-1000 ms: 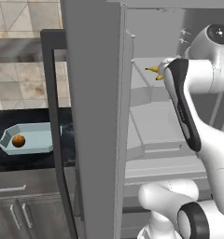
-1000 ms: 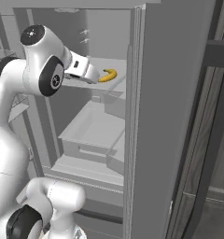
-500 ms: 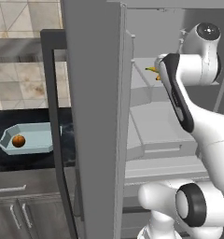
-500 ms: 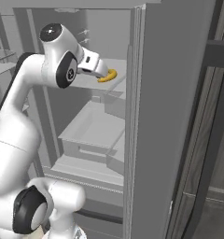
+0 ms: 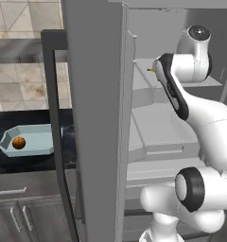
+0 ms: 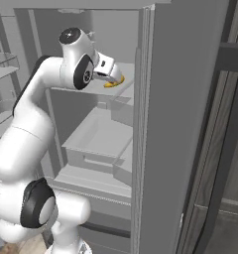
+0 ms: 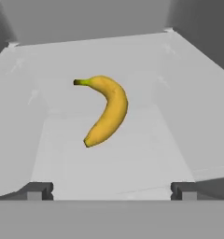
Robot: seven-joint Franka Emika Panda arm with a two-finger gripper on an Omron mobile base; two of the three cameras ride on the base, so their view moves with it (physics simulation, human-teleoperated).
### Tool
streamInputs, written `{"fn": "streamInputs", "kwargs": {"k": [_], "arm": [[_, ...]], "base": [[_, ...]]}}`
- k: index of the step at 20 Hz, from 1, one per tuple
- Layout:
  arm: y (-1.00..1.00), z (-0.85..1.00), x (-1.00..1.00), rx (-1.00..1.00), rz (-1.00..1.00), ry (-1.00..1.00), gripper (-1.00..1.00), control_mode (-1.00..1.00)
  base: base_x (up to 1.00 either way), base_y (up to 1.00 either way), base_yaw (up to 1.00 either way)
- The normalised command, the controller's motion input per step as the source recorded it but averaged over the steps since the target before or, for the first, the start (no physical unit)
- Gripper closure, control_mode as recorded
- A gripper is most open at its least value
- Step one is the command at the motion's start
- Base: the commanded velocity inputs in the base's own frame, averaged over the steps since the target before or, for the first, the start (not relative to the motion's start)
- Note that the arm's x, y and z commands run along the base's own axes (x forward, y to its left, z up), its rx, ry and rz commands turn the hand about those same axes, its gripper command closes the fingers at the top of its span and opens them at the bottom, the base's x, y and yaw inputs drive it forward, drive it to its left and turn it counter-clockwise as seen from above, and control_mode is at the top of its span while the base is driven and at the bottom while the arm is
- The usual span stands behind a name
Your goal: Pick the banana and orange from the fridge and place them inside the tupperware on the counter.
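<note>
The yellow banana [image 7: 107,112] lies on a pale upper shelf inside the open fridge [image 6: 180,99]. My gripper [image 7: 112,191] stands open just short of it, with both fingertips [image 7: 37,190] apart and nothing between them. From the right base view the hand reaches into the shelf, right over the banana [image 6: 114,82]. The orange [image 5: 19,142] rests in the left end of the pale blue tupperware [image 5: 37,142] on the black counter [image 5: 35,120], left of the fridge door [image 5: 94,118].
The open fridge door stands between the arm and the counter. A grey drawer [image 6: 98,149] juts out below the banana's shelf. Sloped shelf walls [image 7: 193,107] flank the banana on both sides. Grey cabinets [image 5: 21,212] sit under the counter.
The arm has stretched further into the fridge, bringing the hand up close to the banana. The jaws stayed open; banana, orange and tupperware have not moved.
</note>
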Motion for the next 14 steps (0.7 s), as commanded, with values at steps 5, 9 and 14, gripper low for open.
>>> {"fn": "streamInputs", "kwargs": {"k": [5,9,14], "arm": [[0.00,-0.21,0.45,0.00,0.00,0.05,-1.00,-1.00],[-0.07,-0.17,0.44,0.00,0.00,0.00,-1.00,-1.00],[-0.11,-0.18,0.44,0.00,0.00,0.00,-1.00,-1.00]], "base": [[0.00,0.00,0.00],[0.00,0.00,0.00],[0.00,0.00,0.00]]}}
